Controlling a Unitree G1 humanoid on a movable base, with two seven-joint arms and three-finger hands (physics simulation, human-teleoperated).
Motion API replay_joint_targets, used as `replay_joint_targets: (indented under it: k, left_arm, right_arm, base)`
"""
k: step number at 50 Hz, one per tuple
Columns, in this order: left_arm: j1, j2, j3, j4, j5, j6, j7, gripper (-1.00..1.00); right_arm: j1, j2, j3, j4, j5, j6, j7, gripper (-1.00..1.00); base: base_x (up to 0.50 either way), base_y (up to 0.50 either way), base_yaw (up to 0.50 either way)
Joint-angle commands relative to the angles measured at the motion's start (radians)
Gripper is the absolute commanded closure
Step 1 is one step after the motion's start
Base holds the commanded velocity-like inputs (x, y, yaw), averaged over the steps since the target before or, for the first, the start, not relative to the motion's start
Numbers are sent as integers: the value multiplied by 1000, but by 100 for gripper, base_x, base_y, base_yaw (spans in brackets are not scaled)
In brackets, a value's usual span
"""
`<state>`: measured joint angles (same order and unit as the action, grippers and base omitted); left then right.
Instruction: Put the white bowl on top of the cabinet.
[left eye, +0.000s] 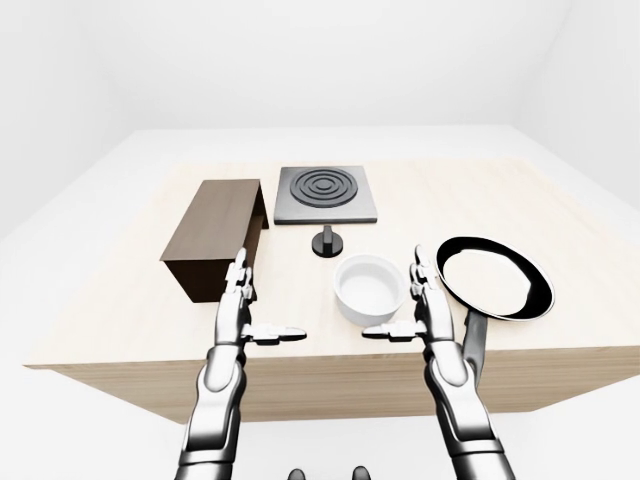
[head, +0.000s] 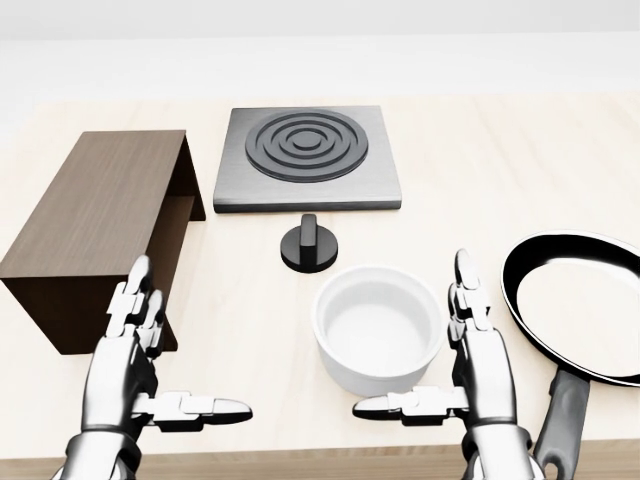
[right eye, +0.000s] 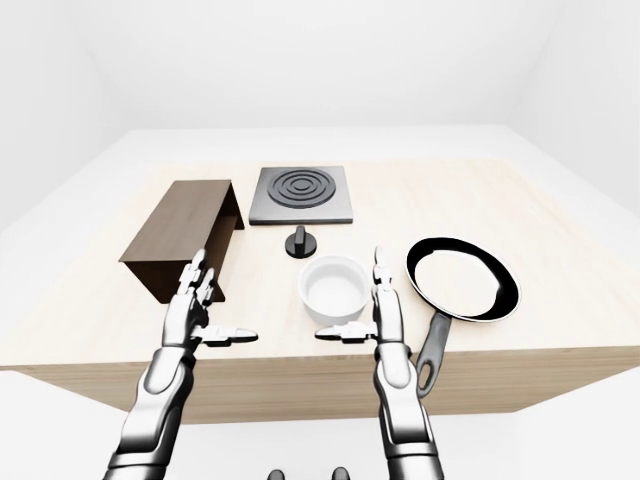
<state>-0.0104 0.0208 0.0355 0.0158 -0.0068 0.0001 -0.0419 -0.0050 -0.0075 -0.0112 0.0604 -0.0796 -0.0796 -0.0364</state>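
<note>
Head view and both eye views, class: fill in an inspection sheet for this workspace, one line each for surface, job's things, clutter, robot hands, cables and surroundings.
Surface: light wooden table, its near edge at the bottom of the head view.
Job's things: white bowl, upright and empty, on the table; dark wooden cabinet to its left, nothing on its top.
Clutter: grey hotplate; black knob between hotplate and bowl; black frying pan right of the bowl.
Robot hands: left robot hand and right robot hand both open, holding nothing, raised over the near edge.
Cables: nothing seen.
Surroundings: plain white room.
</note>
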Motion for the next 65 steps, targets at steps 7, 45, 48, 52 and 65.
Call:
replay_joint_targets:
  k: [7, 45, 48, 52, 65]
  left_arm:
    - [-70, -20, -56, 39, 158, 66, 134, -100]
    - [-347, -204, -272, 413, 696, 87, 279, -100]
    - [-350, -220, -292, 481, 758, 87, 289, -100]
    - [-352, -240, -300, 521, 813, 87, 296, -100]
    - [-355, -276, -326, 582, 944, 87, 319, -100]
  right_arm:
    - [2, -28, -56, -104, 27, 105, -2, -100]
    - [54, -51, -165, -290, 29, 167, 69, -100]
    - [64, -51, -171, -309, 34, 167, 74, -100]
    - [63, -51, -179, -312, 37, 167, 72, -100]
    - [58, -51, -181, -308, 37, 167, 64, -100]
  base:
    - [0, 0, 0]
    - [0, 0, 0]
    - [0, 0, 0]
    - [0, 0, 0]
    - [0, 0, 0]
